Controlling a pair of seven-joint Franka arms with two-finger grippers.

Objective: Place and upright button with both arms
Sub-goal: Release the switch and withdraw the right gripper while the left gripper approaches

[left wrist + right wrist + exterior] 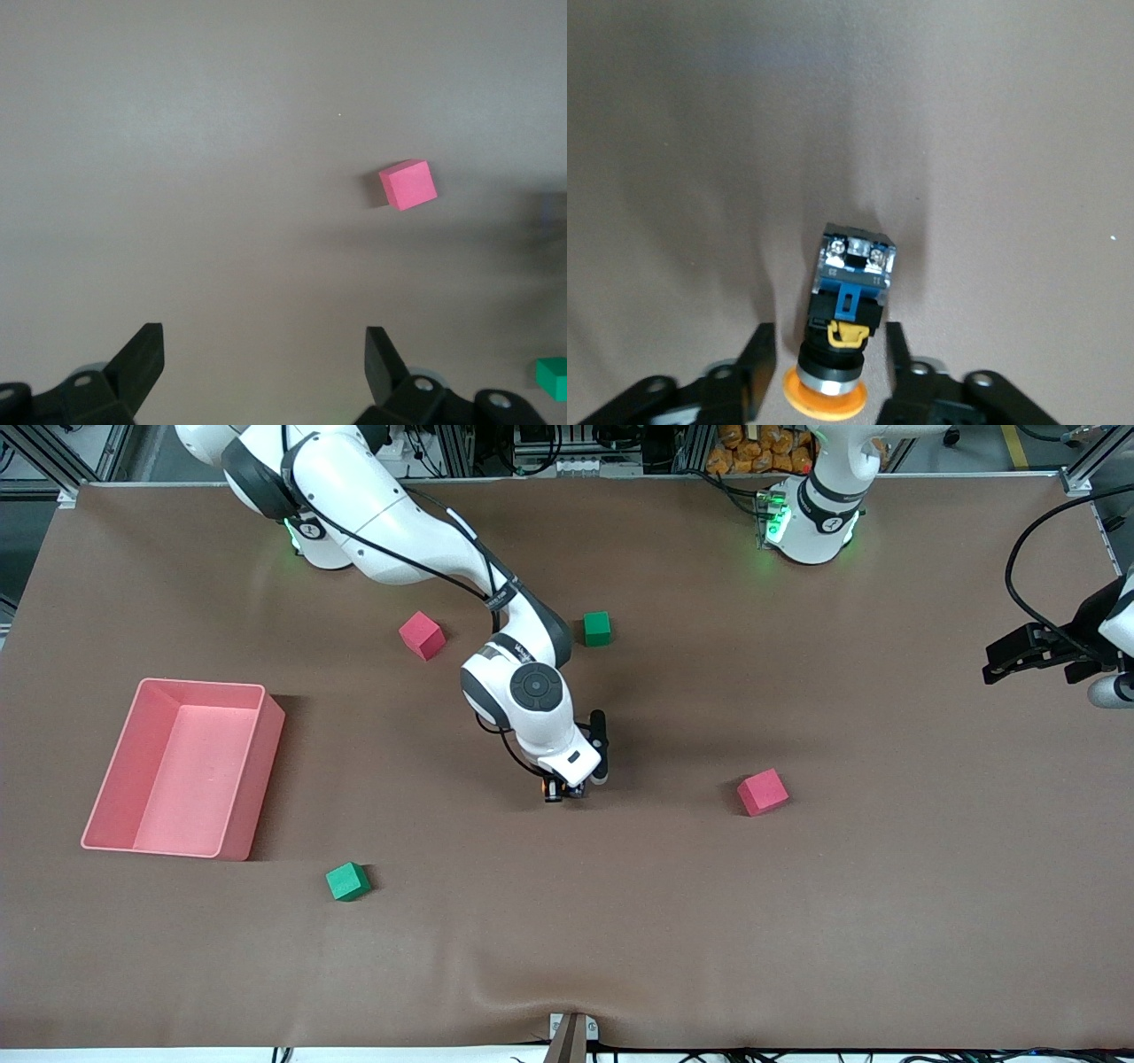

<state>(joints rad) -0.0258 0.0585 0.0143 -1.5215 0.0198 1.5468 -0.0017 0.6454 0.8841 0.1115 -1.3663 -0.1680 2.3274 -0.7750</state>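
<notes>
The button (849,301) lies on its side on the brown table near the middle, orange cap toward my right wrist camera, its black-and-blue body pointing away. My right gripper (828,335) is low over it, open. One finger stands on each side of the button's neck, with a small gap on both sides. From the front, only a bit of orange of the button (551,786) shows under the right gripper (567,786). My left gripper (997,664) waits above the left arm's end of the table. The left gripper (266,341) is open and holds nothing.
A red cube (762,792) lies beside the button toward the left arm's end. Another red cube (422,635) and a green cube (597,628) lie farther from the front camera. A second green cube (347,881) lies nearer. A pink bin (257,788) stands toward the right arm's end.
</notes>
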